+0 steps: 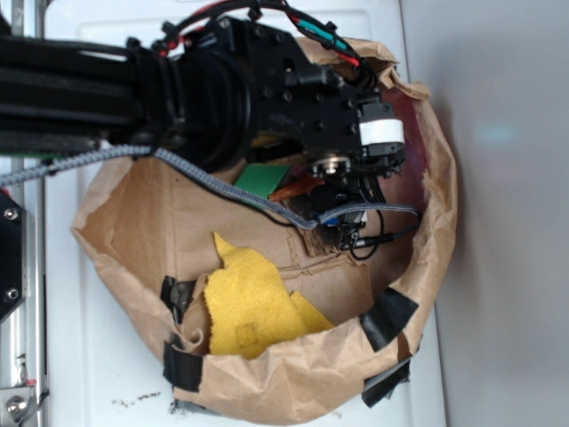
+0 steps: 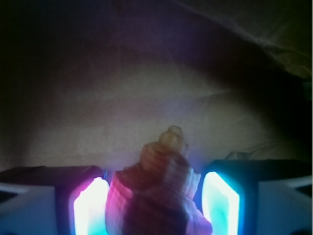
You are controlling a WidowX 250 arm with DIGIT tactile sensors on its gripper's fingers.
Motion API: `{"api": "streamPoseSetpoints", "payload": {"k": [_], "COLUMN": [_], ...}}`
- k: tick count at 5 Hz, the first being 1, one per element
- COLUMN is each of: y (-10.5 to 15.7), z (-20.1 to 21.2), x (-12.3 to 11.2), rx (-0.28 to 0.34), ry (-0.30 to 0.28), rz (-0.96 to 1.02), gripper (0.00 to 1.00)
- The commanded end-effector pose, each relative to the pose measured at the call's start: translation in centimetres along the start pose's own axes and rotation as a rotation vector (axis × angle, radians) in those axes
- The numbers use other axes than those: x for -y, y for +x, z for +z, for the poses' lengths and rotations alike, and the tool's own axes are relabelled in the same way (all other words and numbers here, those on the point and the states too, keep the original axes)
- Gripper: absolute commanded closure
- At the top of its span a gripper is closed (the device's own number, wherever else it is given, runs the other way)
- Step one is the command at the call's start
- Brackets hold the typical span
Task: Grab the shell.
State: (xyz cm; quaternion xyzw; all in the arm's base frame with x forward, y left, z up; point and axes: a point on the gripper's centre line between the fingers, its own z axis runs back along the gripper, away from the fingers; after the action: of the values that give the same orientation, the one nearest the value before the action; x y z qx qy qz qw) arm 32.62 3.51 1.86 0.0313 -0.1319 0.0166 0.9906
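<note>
The shell [image 2: 155, 188] is a ribbed spiral conch with its knobbly end toward the camera and its tip pointing away. It fills the gap between the two glowing pads [image 2: 90, 208] of my gripper [image 2: 156, 196], and both pads touch its sides. In the exterior view only a small orange sliver of the shell [image 1: 292, 189] shows under the black gripper [image 1: 309, 193], which reaches down into the paper bag. The fingertips themselves are hidden there by the wrist.
A flat green block [image 1: 260, 178] lies just left of the shell. A yellow cloth [image 1: 253, 302] is crumpled at the near side of the brown paper bag [image 1: 437, 222], whose rolled rim is patched with black tape [image 1: 388, 318]. A grey braided cable [image 1: 204, 178] drapes across.
</note>
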Motion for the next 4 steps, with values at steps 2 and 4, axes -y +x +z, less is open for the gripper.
{"api": "streamPoseSetpoints", "payload": {"k": [2, 4], "y": [1.7, 1.8], "z": [7.5, 16.4], "x": [-0.2, 0.5], "rx": [0.069, -0.006], "ry": [-0.099, -0.083], "rz": [0.064, 0.085], "gripper": [1.0, 1.0]}}
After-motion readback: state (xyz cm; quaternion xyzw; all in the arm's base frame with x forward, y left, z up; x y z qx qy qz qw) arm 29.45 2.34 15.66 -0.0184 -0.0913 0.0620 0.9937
